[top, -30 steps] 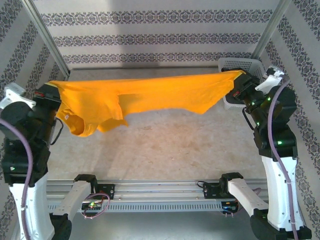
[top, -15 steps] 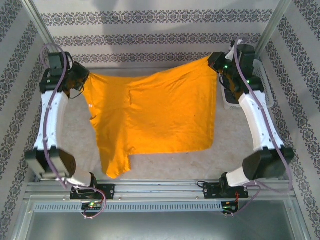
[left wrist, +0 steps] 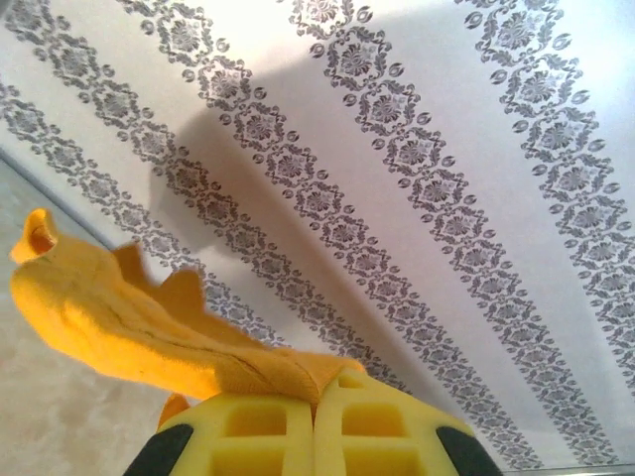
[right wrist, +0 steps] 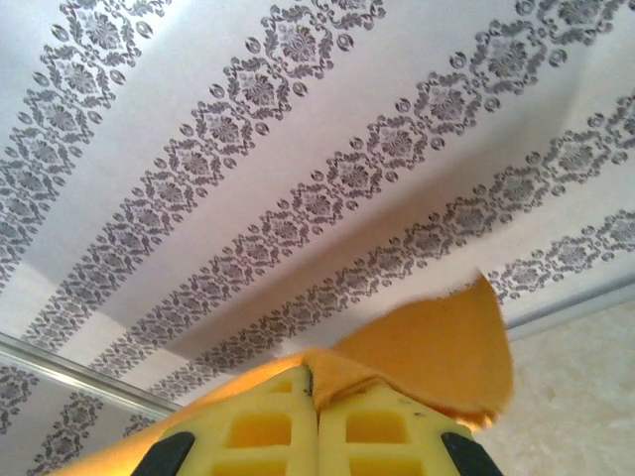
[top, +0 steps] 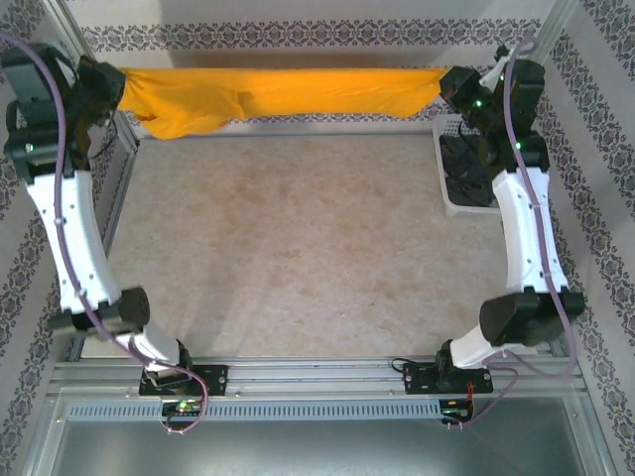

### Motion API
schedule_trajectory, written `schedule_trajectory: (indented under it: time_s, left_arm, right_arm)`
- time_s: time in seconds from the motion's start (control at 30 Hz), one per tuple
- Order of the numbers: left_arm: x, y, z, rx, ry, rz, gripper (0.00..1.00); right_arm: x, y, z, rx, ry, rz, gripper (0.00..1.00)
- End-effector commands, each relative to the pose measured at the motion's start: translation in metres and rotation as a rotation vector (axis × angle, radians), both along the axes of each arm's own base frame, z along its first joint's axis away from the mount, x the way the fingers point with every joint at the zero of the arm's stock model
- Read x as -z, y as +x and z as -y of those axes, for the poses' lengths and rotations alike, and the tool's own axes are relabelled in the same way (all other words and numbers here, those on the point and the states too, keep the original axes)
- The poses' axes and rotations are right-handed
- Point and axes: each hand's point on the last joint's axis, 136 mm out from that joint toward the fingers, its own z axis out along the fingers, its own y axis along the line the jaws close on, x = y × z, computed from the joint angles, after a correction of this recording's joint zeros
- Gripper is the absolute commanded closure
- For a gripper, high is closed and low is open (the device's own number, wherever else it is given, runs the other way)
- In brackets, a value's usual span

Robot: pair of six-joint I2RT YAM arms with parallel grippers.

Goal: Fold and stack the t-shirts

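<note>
The orange-yellow t-shirt (top: 288, 94) hangs stretched in a narrow band across the far end of the table, in front of the back wall. My left gripper (top: 107, 87) is shut on its left end, where a sleeve sags below the band. My right gripper (top: 451, 89) is shut on its right end. In the left wrist view the yellow fingers (left wrist: 248, 426) pinch bunched orange cloth (left wrist: 119, 317). In the right wrist view the gripper (right wrist: 316, 392) pinches a corner of the orange cloth (right wrist: 437, 337). Dark cloth (top: 462, 159), probably the charcoal shirt, lies in the basket, partly hidden by the right arm.
The white lattice basket (top: 466, 205) stands at the far right of the table beside the right arm. The beige tabletop (top: 288, 248) stretches below the hanging shirt. Patterned walls and metal frame posts close in the back and both sides.
Half a second ago the shirt hung spread wide between the grippers over the table. Both arms have since reached back, and the shirt is pulled into a taut band by the wall.
</note>
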Motion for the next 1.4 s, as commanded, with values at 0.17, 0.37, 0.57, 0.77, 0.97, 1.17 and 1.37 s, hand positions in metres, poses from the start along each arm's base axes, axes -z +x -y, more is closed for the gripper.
schedule_trajectory:
  time_s: [0.17, 0.37, 0.57, 0.77, 0.97, 1.17, 1.37]
  left_arm:
    - [0.195, -0.073, 0.004, -0.096, -0.111, -0.387, 0.70]
    - [0.348, -0.114, 0.029, -0.017, -0.159, -0.683, 0.42]
    - [0.403, -0.160, 0.076, 0.092, -0.198, -0.833, 0.42]
    - [0.431, -0.202, 0.119, 0.151, -0.255, -0.944, 0.51]
    - [0.455, -0.206, 0.150, 0.167, -0.275, -0.988, 0.53]
    - [0.477, -0.192, 0.189, 0.224, -0.310, -1.018, 0.53]
    - [0.494, -0.203, 0.214, 0.257, -0.252, -1.130, 0.58]
  right_arm:
    - [0.157, -0.076, 0.012, 0.077, 0.017, -0.326, 0.83]
    - [0.296, -0.132, 0.012, 0.111, -0.010, -0.653, 0.34]
    - [0.345, -0.172, 0.008, 0.091, -0.091, -0.840, 0.29]
    - [0.350, -0.181, 0.005, 0.062, -0.146, -0.855, 0.36]
    - [0.350, -0.167, -0.004, 0.020, -0.215, -0.853, 0.43]
    - [0.358, -0.154, -0.007, 0.013, -0.248, -0.874, 0.43]
    - [0.361, -0.141, -0.006, 0.010, -0.257, -0.889, 0.44]
